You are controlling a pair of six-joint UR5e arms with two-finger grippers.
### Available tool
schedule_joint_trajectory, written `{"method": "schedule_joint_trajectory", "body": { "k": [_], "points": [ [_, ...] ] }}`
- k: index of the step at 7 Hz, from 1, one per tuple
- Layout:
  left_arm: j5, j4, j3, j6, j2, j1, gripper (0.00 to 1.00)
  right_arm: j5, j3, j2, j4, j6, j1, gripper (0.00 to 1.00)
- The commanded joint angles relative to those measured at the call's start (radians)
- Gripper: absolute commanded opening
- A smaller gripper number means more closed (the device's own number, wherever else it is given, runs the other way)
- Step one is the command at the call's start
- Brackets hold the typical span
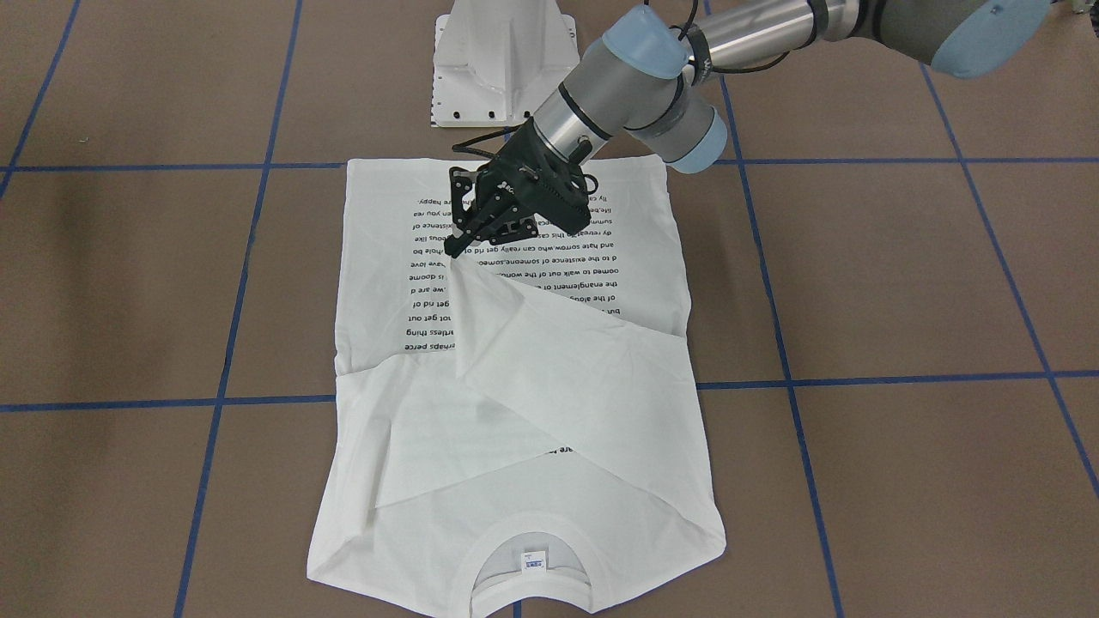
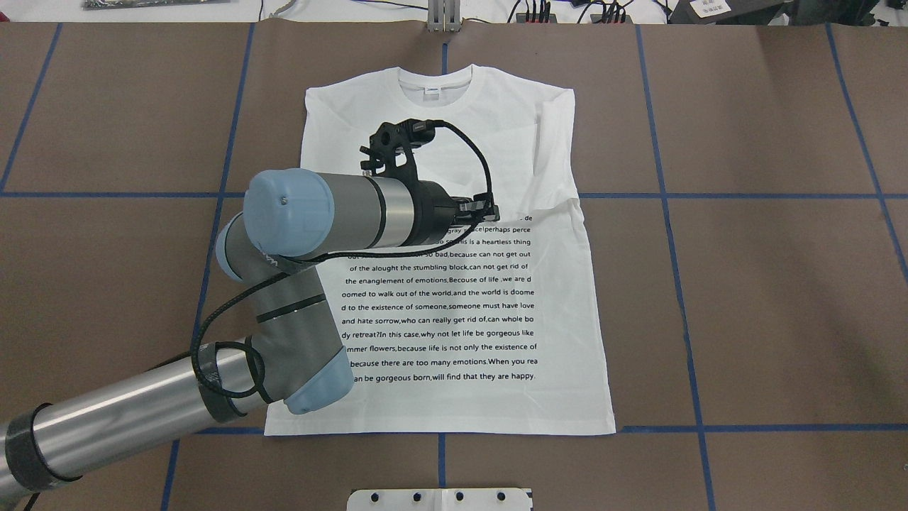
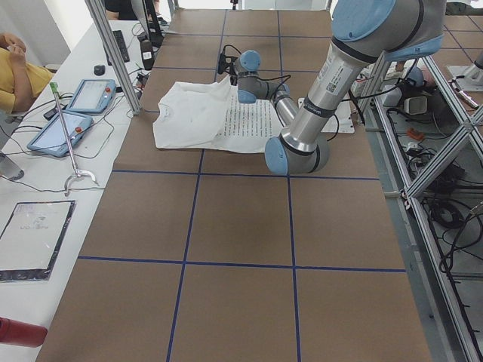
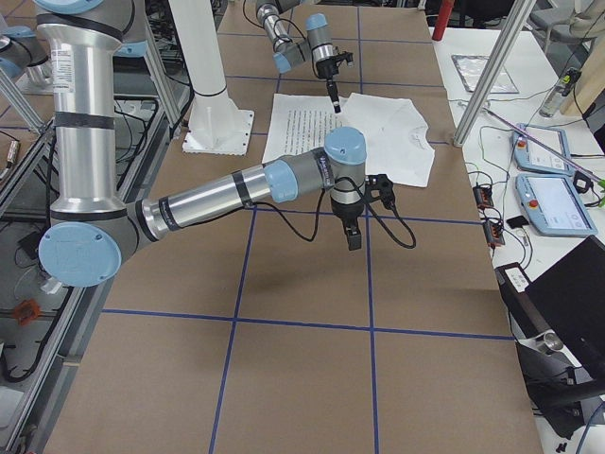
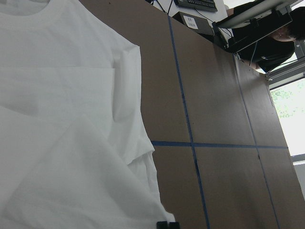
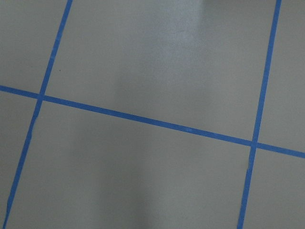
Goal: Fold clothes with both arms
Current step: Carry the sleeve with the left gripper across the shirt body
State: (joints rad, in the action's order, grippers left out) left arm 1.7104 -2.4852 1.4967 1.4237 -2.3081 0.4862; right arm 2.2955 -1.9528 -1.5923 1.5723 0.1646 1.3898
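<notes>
The white T-shirt (image 1: pixel 403 549) lies flat on the brown table, text side up, with its collar (image 1: pixel 532 584) on the side away from the robot. My left gripper (image 1: pixel 455 249) is shut on the end of one long sleeve (image 1: pixel 549 352), held stretched diagonally over the text block. In the overhead view the left wrist hides little of that gripper (image 2: pixel 489 211). The left wrist view shows folded white cloth (image 5: pixel 71 157). My right gripper (image 4: pixel 353 238) hangs over bare table beside the shirt, apart from it. I cannot tell whether it is open or shut.
The white pedestal base (image 1: pixel 505 64) stands at the shirt's hem end. Blue tape lines (image 6: pixel 143 119) grid the table. Tablets (image 4: pixel 544 151) and cables lie on the side bench beyond the collar end, where a person (image 3: pixel 15 72) sits.
</notes>
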Motion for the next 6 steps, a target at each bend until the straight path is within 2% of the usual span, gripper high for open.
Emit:
{"method": "schedule_joint_trajectory", "body": {
  "k": [1,2,3,4,5,6],
  "points": [
    [-0.104,-0.001,-0.032,-0.037,-0.01,-0.063,1.0,-0.001,0.0,0.0,0.0,0.0,0.0,1.0],
    [-0.089,0.018,-0.017,-0.067,-0.005,-0.063,1.0,0.001,0.0,0.002,0.0,0.001,0.0,1.0],
    [-0.053,0.138,0.029,-0.162,0.001,-0.06,1.0,0.001,-0.001,0.005,0.0,0.004,0.0,1.0],
    [-0.052,0.207,0.063,-0.202,0.006,-0.043,1.0,0.001,-0.009,0.011,0.0,0.054,-0.002,1.0],
    [-0.023,0.315,0.129,-0.273,0.025,-0.008,1.0,0.001,-0.011,0.049,-0.024,0.176,-0.024,1.0],
    [0.012,0.398,0.182,-0.369,0.044,0.042,1.0,-0.004,-0.011,0.054,-0.102,0.3,-0.09,1.0]
  ]
}}
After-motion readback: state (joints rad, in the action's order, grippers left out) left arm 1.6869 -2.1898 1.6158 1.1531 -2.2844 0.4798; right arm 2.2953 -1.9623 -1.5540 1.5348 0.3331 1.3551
